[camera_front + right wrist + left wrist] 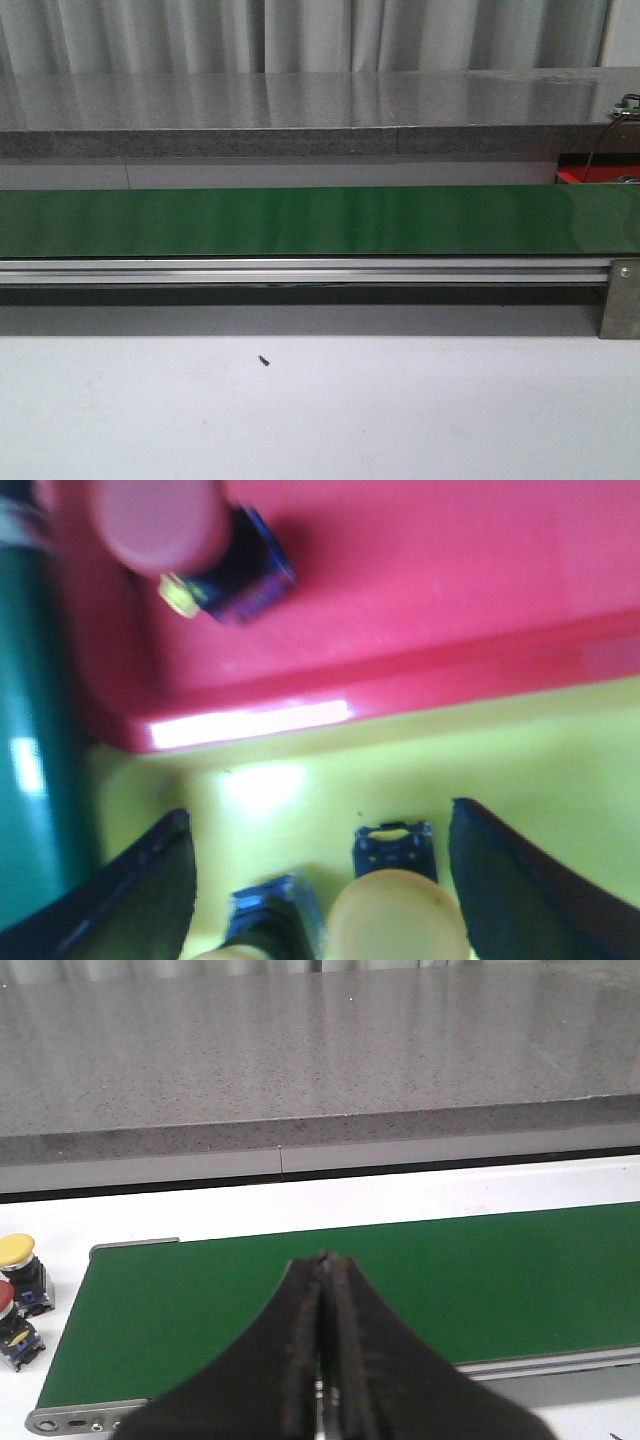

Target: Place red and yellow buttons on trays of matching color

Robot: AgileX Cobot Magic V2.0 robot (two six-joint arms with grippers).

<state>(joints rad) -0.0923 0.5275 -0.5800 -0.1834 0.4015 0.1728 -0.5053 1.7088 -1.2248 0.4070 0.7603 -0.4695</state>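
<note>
Yellow tray (560, 770) held two yellow buttons (398, 912) between the spread right tool (320, 880); red button (165, 525) lay on red tray (450, 590). Left tool (322, 1360) was closed together, empty, above green belt (480, 1280).

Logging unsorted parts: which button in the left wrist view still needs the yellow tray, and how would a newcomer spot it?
Find the green conveyor belt, then its rounded end. Just off that end, on the white table, stand two push buttons on dark blocks. The yellow-capped button is the one farther from the camera; its neighbour, the red-capped button, sits nearer.

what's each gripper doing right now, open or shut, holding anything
Left gripper: shut, empty, above the green belt.
Right gripper: open over the yellow tray, a yellow button between its fingers.
</note>
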